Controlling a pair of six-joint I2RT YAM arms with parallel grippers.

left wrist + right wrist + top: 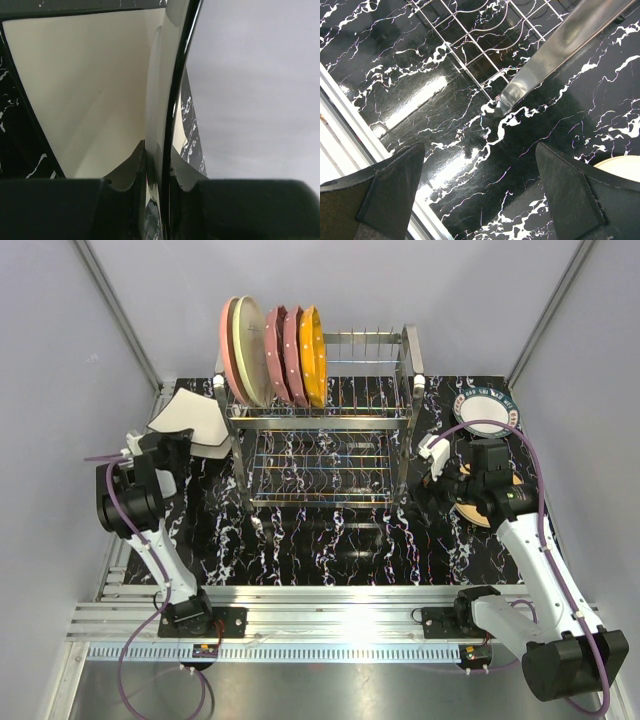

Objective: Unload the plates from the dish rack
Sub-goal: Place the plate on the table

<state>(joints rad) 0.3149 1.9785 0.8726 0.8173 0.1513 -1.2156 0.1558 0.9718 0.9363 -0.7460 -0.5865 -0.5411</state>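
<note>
White squarish plate (90, 90) pinched at its rim inside the clenched left gripper (157, 172), tilted on edge, probably for laying on the desk (320, 540). Five plates (272, 355) upright in the dish rack (320, 445), beyond and rightward. Right gripper (480, 192) spread, empty. Plate-to-desk contact hidden.

Metal dish rack (320, 418), glossy white plate (186, 414) (smooth), glossy table (330, 540)

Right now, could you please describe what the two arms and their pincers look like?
Both the left arm and right arm have white links, black joints and black bases, with a purple cable looping along each. The pincer fingers are matte black.
</note>
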